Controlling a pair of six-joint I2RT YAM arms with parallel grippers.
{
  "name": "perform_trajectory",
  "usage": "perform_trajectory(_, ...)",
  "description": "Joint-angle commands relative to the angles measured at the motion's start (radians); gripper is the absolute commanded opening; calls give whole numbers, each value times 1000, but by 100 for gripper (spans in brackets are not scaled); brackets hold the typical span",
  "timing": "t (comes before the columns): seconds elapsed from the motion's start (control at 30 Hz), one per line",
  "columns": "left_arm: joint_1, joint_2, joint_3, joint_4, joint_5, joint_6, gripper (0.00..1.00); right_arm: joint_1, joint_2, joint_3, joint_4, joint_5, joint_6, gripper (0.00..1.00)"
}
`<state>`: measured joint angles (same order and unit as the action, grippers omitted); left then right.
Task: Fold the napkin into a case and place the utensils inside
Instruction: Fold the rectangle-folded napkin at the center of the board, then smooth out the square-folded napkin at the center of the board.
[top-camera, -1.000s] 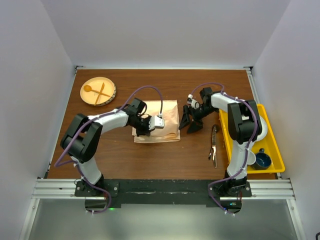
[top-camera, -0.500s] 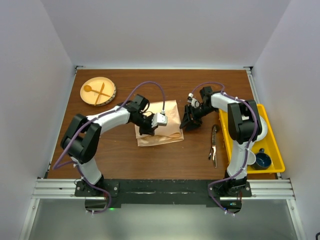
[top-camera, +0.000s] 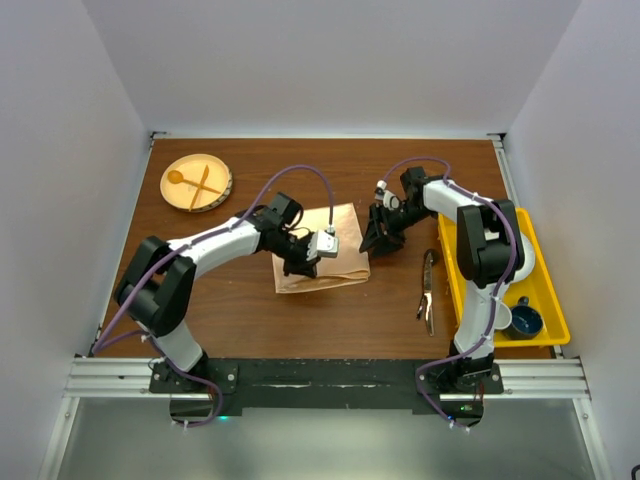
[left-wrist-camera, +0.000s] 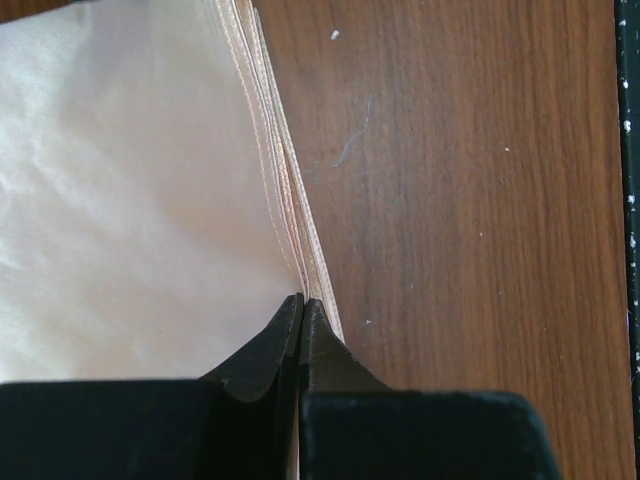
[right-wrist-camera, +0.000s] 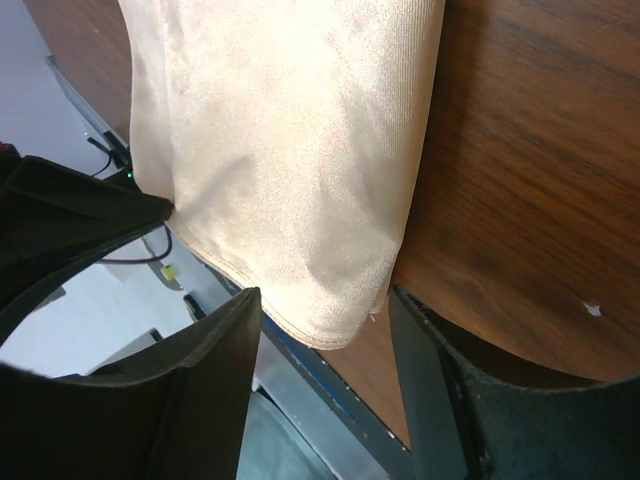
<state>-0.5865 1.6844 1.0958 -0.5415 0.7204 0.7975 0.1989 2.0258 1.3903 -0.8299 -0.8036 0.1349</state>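
The napkin (top-camera: 335, 252) lies folded into a peach-orange rectangle, slightly skewed, at mid table. My left gripper (top-camera: 300, 264) is shut on its near-left edge; the left wrist view shows the stacked hems of the napkin (left-wrist-camera: 130, 180) running into the closed tips of that gripper (left-wrist-camera: 301, 300). My right gripper (top-camera: 381, 236) stands open at the cloth's right side. In the right wrist view a rounded corner of the napkin (right-wrist-camera: 290, 150) hangs between the spread fingers of the right gripper (right-wrist-camera: 325, 320), unclamped. The metal utensils (top-camera: 427, 291) lie on the table to the right, beside the tray.
A round wooden plate (top-camera: 216, 192) with a pale wooden spoon and fork sits at the back left. A yellow tray (top-camera: 551, 290) along the right edge holds a white bowl and a blue cup (top-camera: 525, 322). The table's near edge has a black rail.
My left gripper has carried the napkin's edge rightward and nearer, skewing the folded cloth. The right gripper has narrowed and edged toward the back at the cloth's right corner.
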Motion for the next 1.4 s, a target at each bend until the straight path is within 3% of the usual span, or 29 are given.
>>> perform_trajectory(0.0, -7, 3, -42, 60, -4, -40, 0, -4, -21, 32, -32, -5, -23, 53)
perform_trajectory(0.4, -7, 34, -96, 89, -58, -26, 0, -4, -30, 42, -70, -11, -75, 43)
perform_trajectory(0.5, -7, 29, -82, 74, -58, -26, 18, -4, -32, 64, -93, -25, -101, 39)
perform_trajectory(0.53, -6, 23, -73, 68, -52, -30, 30, -4, -41, 76, -97, -46, -107, 39)
perform_trajectory(0.67, 28, -104, -62, 77, 11, -89, 55, 0, -90, 90, -69, -118, -113, 38)
perform_trajectory(0.7, 37, -130, -62, 87, 33, -118, 70, 2, -98, 93, -64, -138, -112, 38)
perform_trajectory(0.73, 53, -153, -62, 100, 42, -183, 84, 7, -111, 92, -58, -155, -107, 41)
perform_trajectory(0.8, 60, -213, -62, 133, 62, -254, 98, 26, -130, 82, -29, -201, -100, 49)
perform_trajectory(0.83, 65, -227, -73, 155, 71, -355, 100, 37, -140, 64, -15, -212, -97, 52)
perform_trajectory(0.9, 66, -262, -94, 247, 91, -476, 100, 72, -167, 38, 35, -236, -89, 62)
perform_trajectory(1.1, 86, -292, -342, 717, 154, -1050, 100, 135, -154, -77, 176, -287, -38, 70)
perform_trajectory(1.23, 112, -255, -448, 972, 165, -1239, 100, 171, -121, -105, 202, -305, -26, 73)
perform_trajectory(1.37, 165, -171, -493, 1109, 192, -1374, 100, 175, -82, -143, 255, -318, 20, 76)
